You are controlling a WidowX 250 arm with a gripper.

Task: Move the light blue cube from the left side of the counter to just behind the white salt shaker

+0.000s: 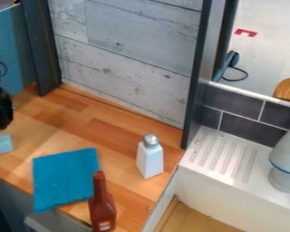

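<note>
From where I stand, I can't read any words or numbers. Toward seven o'clock, the red bottle (101, 206) has a small pale label (105, 226) low on its side, at the bottle's own six o'clock, with any print too small to make out.

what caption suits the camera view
Gripper near a pale blue block, with cloth, shaker and bottle on a wooden counter

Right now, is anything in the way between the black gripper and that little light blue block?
Nothing visible stands between them: the gripper is at the left edge, the light blue block just below it in the picture. The blue cloth and dark red bottle are off to the right.
</note>
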